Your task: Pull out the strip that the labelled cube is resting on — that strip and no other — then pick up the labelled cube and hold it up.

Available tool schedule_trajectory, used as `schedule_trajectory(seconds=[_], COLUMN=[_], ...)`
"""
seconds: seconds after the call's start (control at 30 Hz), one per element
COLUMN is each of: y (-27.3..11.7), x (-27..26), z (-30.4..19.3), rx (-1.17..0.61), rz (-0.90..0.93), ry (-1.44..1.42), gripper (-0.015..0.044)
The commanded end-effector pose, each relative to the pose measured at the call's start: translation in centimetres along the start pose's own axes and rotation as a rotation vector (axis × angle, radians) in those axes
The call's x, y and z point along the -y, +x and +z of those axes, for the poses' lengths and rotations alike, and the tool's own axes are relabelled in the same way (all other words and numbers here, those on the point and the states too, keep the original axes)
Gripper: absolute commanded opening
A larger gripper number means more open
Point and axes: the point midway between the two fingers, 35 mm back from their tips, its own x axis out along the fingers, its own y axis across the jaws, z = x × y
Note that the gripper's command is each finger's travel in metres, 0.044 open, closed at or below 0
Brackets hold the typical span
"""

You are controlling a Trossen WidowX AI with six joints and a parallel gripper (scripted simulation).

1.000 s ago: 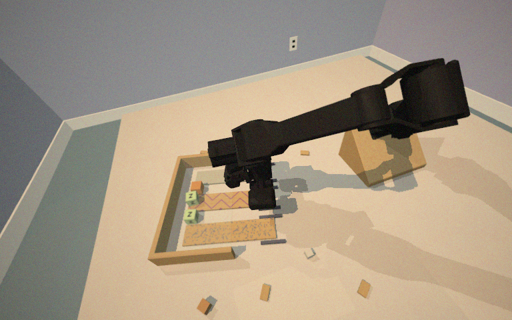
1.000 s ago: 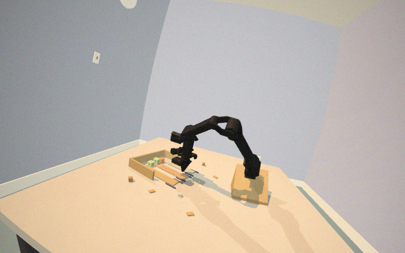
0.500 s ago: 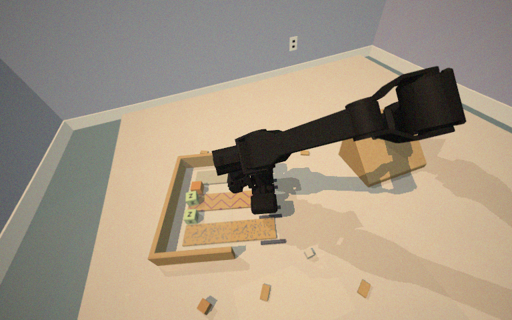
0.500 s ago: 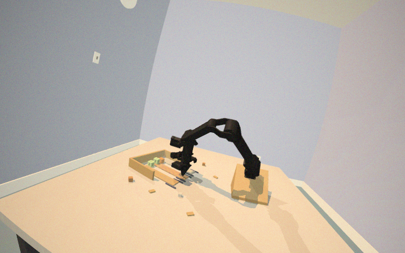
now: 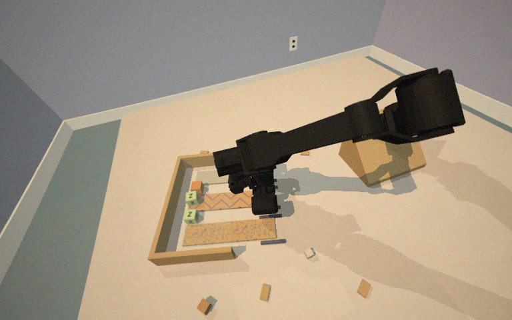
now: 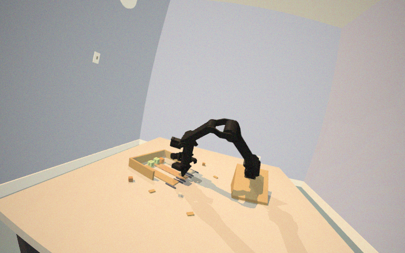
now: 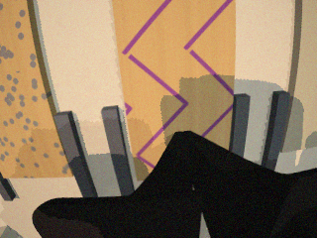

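Black and closed tight on nothing, the gripper (image 5: 265, 212) points down over the near end of the zigzag strip (image 5: 226, 200), its tip low above the table (image 5: 377, 264). From the wrist view, purple zigzag lines run right up to the dark fingers, with short grey bars (image 7: 75, 153) standing either side. Inside the wooden frame (image 5: 166, 211), at the far end, two green cubes marked Z sit close together: one Z cube (image 5: 192, 198) rests on the far end of the zigzag strip, the second Z cube (image 5: 191, 216) just beside it on the pale lane between strips. An orange cube (image 5: 197, 186) sits behind them. Nearest me lies the speckled strip (image 5: 230, 232). Small blocks (image 5: 265, 291) lie scattered outside.
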Motion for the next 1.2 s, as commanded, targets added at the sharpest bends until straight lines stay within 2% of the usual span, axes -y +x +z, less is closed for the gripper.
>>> schedule_trajectory(seconds=[0.0,0.63,1.17], y=[0.0,0.2,0.3], x=[0.0,0.0,0.1], z=[0.1,0.1,-2.3], rx=[0.003,0.003,0.002], rz=[0.005,0.005,0.005], ry=[0.003,0.003,0.004], gripper=[0.0,0.0,0.0])
